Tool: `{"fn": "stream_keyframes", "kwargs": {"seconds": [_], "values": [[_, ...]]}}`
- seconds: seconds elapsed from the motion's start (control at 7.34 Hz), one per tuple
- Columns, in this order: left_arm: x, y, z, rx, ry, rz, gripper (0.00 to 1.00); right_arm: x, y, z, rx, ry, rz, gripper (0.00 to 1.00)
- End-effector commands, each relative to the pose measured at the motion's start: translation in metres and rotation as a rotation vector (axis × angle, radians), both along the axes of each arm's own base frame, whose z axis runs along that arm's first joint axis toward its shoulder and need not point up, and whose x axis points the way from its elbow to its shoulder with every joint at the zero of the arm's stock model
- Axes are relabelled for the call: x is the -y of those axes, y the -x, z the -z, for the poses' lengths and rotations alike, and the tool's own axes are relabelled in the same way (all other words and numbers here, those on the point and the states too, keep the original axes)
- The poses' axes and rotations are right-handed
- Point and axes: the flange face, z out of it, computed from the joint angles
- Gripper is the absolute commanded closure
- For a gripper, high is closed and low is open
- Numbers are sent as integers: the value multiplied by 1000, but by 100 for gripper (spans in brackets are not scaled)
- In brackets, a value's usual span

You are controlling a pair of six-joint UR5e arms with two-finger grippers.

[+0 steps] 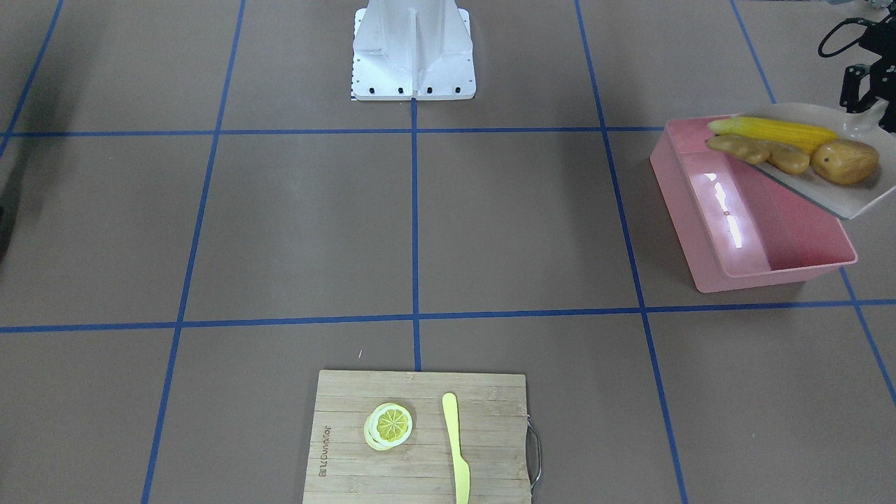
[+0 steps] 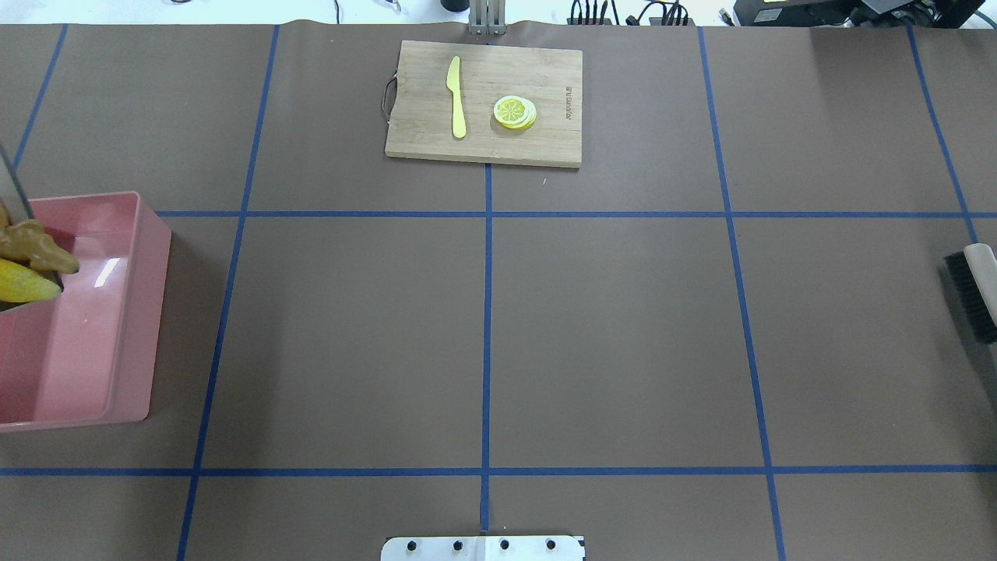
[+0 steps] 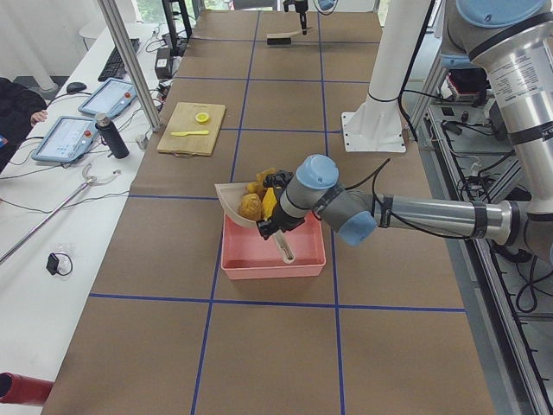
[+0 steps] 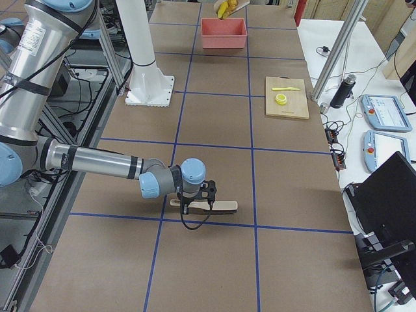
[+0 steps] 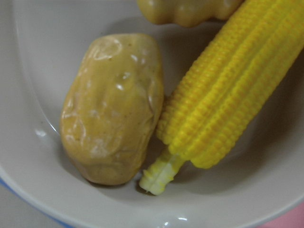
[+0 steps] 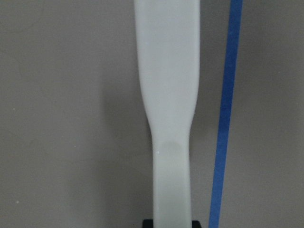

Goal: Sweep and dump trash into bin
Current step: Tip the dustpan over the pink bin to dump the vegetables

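Holding at the dump step: corn (image 1: 773,131), potato (image 1: 845,161) and ginger (image 1: 759,152) all sit in the dustpan (image 1: 857,199), touching one another. None of them is in the bin (image 1: 770,273) yet. The dustpan is off the table and tilted, its lip over the bin's inside at one end. Corn and ginger tips poke past the lip; the potato lies deeper in the pan. The left gripper (image 3: 273,226) is closed on the dustpan's handle and carries the load; the fingers themselves are not clearly seen. The right gripper (image 6: 171,223) is well away at the table's other end, closed on the handle of the brush (image 4: 218,206), low at the table. The board (image 1: 420,434) with lemon (image 1: 389,425) and knife (image 1: 456,448) stands apart and is not involved. Judged next: tip further until all three slide out. Risks: the corn points out over the lip, so it may slide off end first and clear the bin's near rim. The round potato may strike the glossy sloped wall and bounce out. A sudden load shift may twist the handle in the claw. A lip lowered too far may catch the wall and shove the bin.
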Motion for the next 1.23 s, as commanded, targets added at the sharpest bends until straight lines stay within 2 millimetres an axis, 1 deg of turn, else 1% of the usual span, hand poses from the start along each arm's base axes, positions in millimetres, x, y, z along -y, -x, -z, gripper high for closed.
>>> {"fn": "stream_keyframes", "kwargs": {"seconds": [0.0, 0.14, 0.27, 0.41, 0.54, 0.68, 0.82, 0.95, 1.09], "values": [[-11, 33, -61, 90, -13, -42, 100, 2, 2, 2, 17, -1, 6, 100], [-10, 38, -60, 124, -66, -71, 100, 2, 2, -2, 16, 3, 10, 100], [-5, 40, -50, 199, -181, -137, 100, 4, 3, -4, 19, 2, 13, 100], [4, 45, -43, 309, -306, -209, 100, 4, 3, -6, 17, 9, 12, 100], [8, 49, -31, 395, -379, -232, 100, 6, 5, -4, 23, 7, 10, 100], [12, 56, -18, 496, -472, -236, 100, 5, 4, -7, 22, 17, 8, 71], [16, 60, -12, 592, -553, -239, 100, 4, 4, -8, 22, 22, 8, 48], [20, 60, -2, 632, -592, -248, 100, 5, 5, -5, 31, 21, 7, 22], [28, 59, 7, 636, -615, -239, 100, 8, 6, -5, 32, 17, 8, 0]]}}
